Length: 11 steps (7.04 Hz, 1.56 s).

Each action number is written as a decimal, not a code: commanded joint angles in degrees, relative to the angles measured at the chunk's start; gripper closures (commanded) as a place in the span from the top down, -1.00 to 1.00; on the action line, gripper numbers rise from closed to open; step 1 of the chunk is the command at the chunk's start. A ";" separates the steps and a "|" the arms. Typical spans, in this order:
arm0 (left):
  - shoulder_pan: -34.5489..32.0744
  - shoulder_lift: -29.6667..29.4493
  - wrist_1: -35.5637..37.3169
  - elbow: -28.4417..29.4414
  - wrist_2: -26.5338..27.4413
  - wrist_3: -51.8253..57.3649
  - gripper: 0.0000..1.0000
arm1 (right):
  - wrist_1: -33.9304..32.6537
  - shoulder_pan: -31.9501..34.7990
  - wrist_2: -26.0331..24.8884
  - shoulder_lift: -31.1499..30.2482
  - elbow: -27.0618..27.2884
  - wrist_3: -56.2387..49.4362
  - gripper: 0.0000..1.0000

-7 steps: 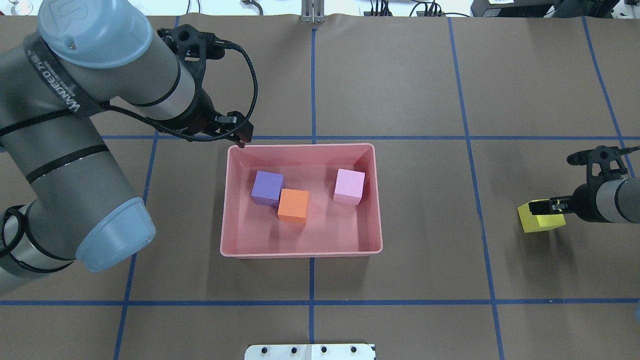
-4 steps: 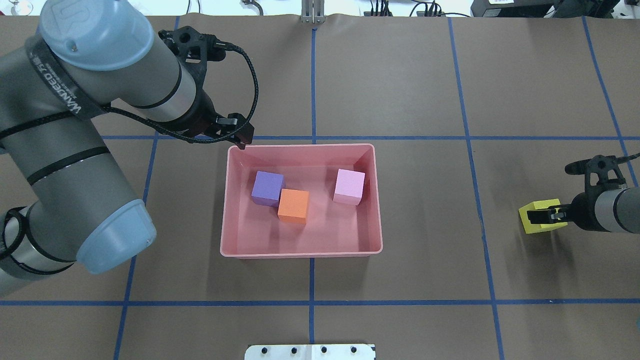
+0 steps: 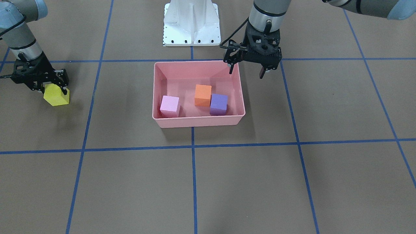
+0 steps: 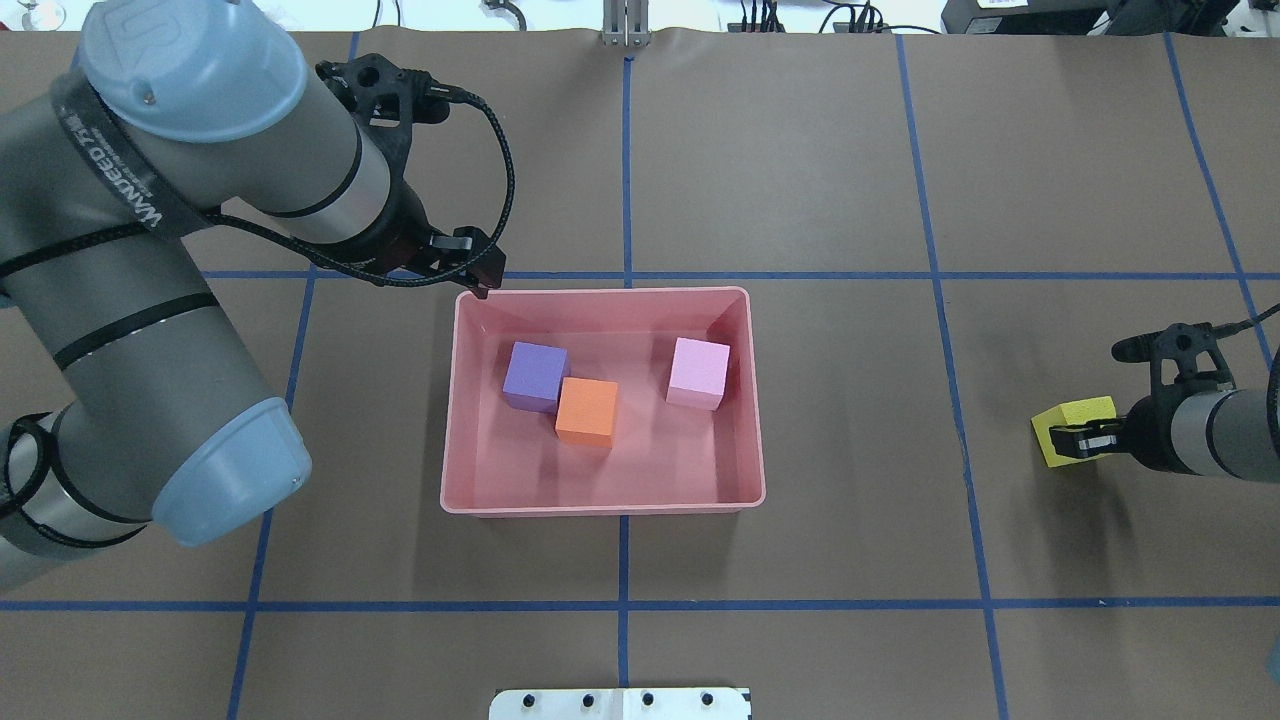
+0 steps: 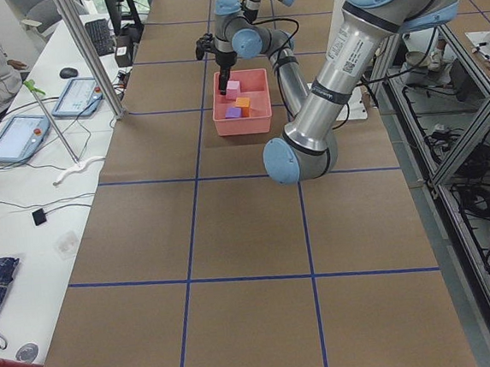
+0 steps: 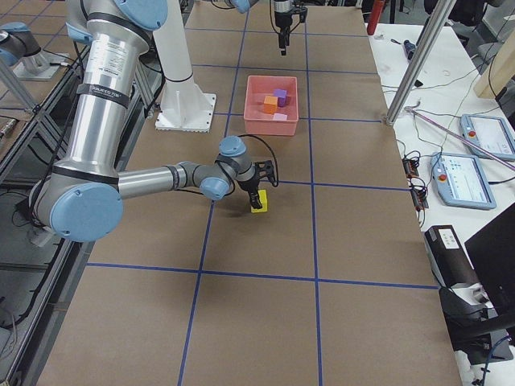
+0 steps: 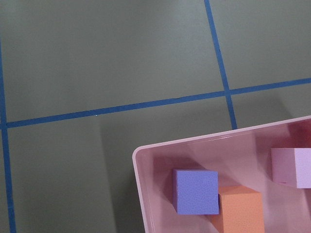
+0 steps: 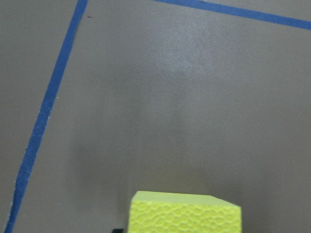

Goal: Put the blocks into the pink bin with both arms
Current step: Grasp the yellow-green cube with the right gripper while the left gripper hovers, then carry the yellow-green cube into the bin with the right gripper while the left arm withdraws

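Four blocks (image 4: 535, 372) (image 4: 587, 410) (image 4: 698, 372) (image 4: 1072, 425), one pink bin (image 4: 600, 509), two arms (image 4: 150, 300) (image 4: 1215, 445), two hands (image 3: 246, 73) (image 3: 54, 92)

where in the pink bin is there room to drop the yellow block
Bare floor along the robot-side wall of the pink bin, and between orange block and pink block. Crowded far-left: purple block sits against orange.

Right pincer (image 4: 1072, 438) lowered slightly, now closing on the yellow block (image 4: 1075, 412)

The blue-taped brown table (image 4: 800, 150) carries 1 pink bin (image 4: 650, 455).
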 commanded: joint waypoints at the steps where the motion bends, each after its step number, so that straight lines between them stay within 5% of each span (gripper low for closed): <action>1: -2.10 2.96 0.05 -1.03 -0.35 6.00 1.00 | -0.69 0.37 0.85 0.83 3.93 0.00 -1.00; 3: -9.28 12.42 -0.73 -3.23 -0.44 22.03 1.00 | -8.63 6.06 4.78 9.57 4.56 0.09 -1.00; 7: -22.92 28.08 -8.87 -2.71 -8.52 40.66 1.00 | -48.44 6.98 6.65 40.07 10.36 9.89 -1.00; 9: -28.72 34.85 -11.81 -1.75 -8.44 40.66 1.00 | -54.90 1.20 3.78 49.49 9.66 17.90 -1.00; 11: -30.68 35.59 -14.18 -0.95 -8.96 40.67 1.00 | -60.44 -8.10 -3.94 54.79 9.22 25.02 -1.00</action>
